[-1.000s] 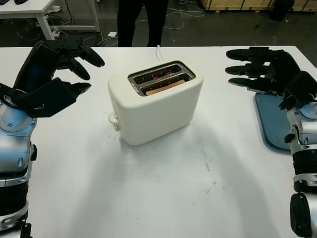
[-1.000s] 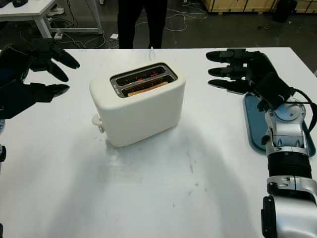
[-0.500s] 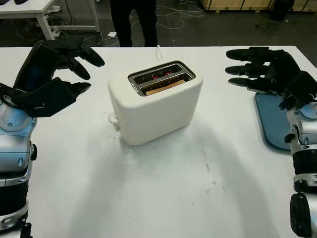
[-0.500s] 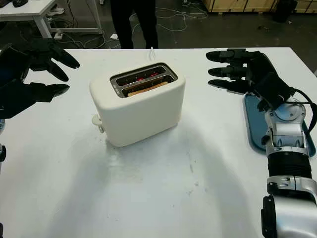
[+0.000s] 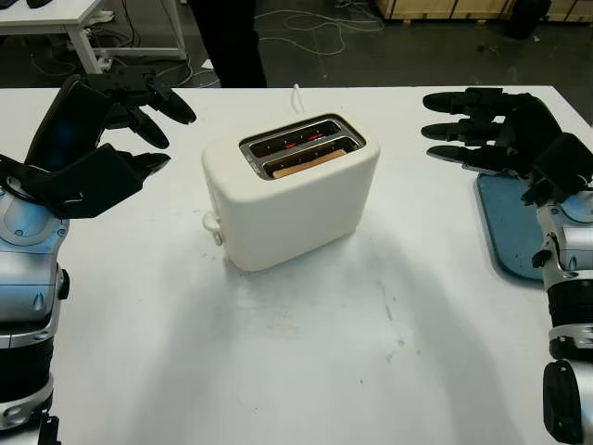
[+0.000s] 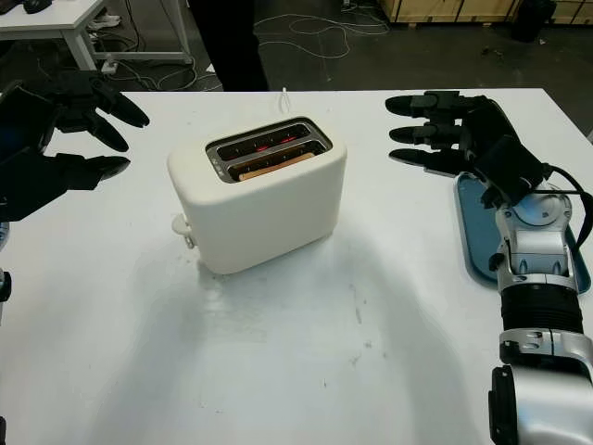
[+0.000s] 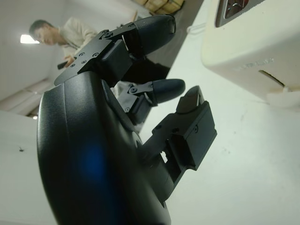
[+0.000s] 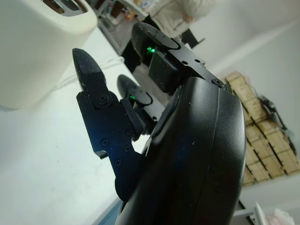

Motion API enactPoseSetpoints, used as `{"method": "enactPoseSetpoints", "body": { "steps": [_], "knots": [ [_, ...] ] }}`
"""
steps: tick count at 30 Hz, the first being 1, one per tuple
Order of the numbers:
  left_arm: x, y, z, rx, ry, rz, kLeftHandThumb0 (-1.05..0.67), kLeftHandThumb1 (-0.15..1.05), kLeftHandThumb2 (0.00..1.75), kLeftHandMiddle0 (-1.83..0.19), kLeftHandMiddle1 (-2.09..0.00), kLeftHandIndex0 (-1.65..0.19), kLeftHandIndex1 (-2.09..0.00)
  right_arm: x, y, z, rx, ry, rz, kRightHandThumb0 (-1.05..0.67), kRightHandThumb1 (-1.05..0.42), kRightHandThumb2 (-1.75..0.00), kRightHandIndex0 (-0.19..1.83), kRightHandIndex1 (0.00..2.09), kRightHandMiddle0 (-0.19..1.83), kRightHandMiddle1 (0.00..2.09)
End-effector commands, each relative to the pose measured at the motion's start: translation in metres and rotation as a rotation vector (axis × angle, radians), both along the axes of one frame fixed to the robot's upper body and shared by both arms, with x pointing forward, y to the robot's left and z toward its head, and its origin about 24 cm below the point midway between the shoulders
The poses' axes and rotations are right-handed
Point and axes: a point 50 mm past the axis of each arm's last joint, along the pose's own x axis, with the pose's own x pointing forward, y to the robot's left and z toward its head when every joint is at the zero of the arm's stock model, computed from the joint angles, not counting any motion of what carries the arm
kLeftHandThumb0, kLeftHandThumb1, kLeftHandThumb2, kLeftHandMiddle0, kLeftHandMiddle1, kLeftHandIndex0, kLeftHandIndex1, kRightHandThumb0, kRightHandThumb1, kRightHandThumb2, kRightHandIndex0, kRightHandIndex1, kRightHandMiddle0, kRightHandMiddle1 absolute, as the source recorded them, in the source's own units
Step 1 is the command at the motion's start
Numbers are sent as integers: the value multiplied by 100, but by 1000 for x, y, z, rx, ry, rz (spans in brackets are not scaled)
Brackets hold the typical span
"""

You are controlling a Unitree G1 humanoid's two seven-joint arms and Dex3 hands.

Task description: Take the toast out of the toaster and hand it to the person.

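**Ana:** While both arms hang above the table (image 5: pixel 306 371), nearest us nothing has shifted over the past second. The left hand (image 5: pixel 111 139) is in the same spot, off to the left of the toaster (image 5: pixel 292 190), and the right hand (image 5: pixel 496 130) is in the same spot on the far right, over the end of a blue tray (image 5: pixel 510 227).

**Ben:** And both empty, Ana. Each hand is open, holding nothing, fingers pointing inward toward the toaster from either side, and each well apart from it.

**Ana:** So where's the prize?

**Ben:** The toast (image 5: pixel 308 164) sits down in the nearer slot of the toaster, only its browned top edge showing. The rear slot has a red glow inside. The lever (image 5: pixel 212 223) juts from the left end.

**Ana:** Neither hand is over that slot. The toast lies between them, a bit closer to the right hand by my reckoning.

**Ben:** Further back is the real change: the person (image 5: pixel 227 42) beyond the far edge has drifted leftward across the last second, and only dark legs show.

**Ana:** Which matters, I'd say. The handover target is moving, so the delivery point isn't settled, and extraction hasn't begun.
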Motion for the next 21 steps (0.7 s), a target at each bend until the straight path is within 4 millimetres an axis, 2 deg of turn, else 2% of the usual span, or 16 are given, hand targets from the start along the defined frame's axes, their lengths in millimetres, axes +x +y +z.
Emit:
{"method": "enactPoseSetpoints", "body": {
  "steps": [1,21],
  "knots": [
    [-1,0,3,14,-18,-2,49,66,34,-76,-114,-72,-93,-1,2,2,-3,-18,8,-32,-77,0,94,1,83,0],
    [-3,1,1,-1,-13,-1,50,67,35,-74,-117,-71,-94,-1,2,2,0,-16,6,-33,-77,0,93,0,83,0]
  ]
}}
